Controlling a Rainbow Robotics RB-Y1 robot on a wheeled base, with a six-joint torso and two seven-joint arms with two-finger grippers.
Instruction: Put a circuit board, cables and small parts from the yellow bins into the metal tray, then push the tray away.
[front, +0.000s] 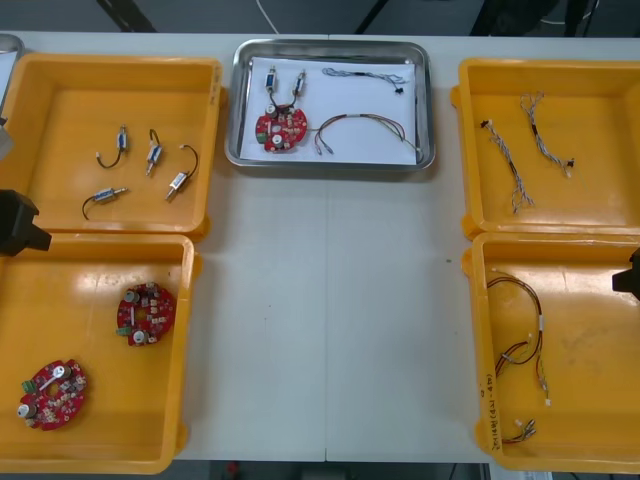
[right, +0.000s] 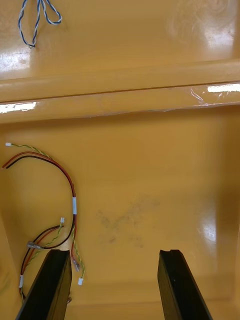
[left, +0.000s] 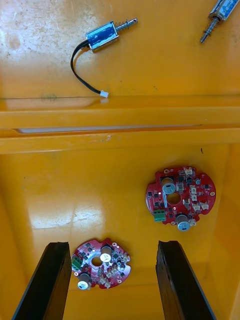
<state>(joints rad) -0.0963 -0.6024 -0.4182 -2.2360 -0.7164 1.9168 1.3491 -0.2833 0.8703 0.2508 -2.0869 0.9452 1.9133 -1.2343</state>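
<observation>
The tray (front: 429, 100) is sitting far-centre, already holding a board (front: 282, 127), cables (front: 365, 128) and small parts (front: 285, 85); our left gripper (left: 112, 245) and right gripper (right: 114, 252) are hovering, fingers apart, over the near bins (front: 100, 420); we are judging a square, centred push best.

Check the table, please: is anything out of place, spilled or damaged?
Nothing stands out. The metal tray sits square between the yellow bins, holding a circuit board, cables and small metal parts. The left gripper and right gripper hang open over the near bins. Only faint dark scuffs mark the floor of the right near bin.
</observation>
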